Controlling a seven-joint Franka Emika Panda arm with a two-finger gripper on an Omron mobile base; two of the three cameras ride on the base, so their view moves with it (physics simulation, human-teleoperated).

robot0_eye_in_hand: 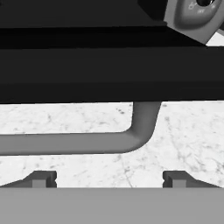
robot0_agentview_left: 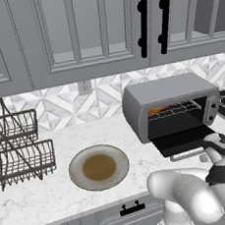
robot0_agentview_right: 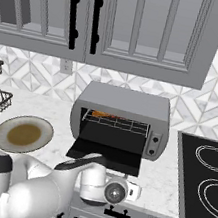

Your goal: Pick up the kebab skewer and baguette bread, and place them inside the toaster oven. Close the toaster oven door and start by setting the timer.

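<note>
**Hand Positioned Below the Open Door Handle**

Layout, left to right. A wire dish rack stands at the far left of the table. Next comes a round plate with nothing on it. The toaster oven sits to the right of the plate, and a black cooktop lies beyond it.

Task items. An orange-gold mass, judged to be the baguette bread, rests on the wire rack at the left of the oven cavity. The kebab skewer cannot be made out separately; it may lie beside the bread, but the cavity is too dark and small to confirm.

Door. The toaster oven door is folded down flat, its outer edge toward the robot. Its grey bar handle runs horizontally, left to right, along that edge.

Key relation. The hand is at the front edge of the door, just in front of the handle. In the hand view the bar crosses just above the two fingertips, its long axis parallel to the line between them. The fingers are spread wide and hold nothing. Closing the door likely requires pushing up and away on the bar.

Obscured. The knob panel is small; timer markings are unreadable.
</note>
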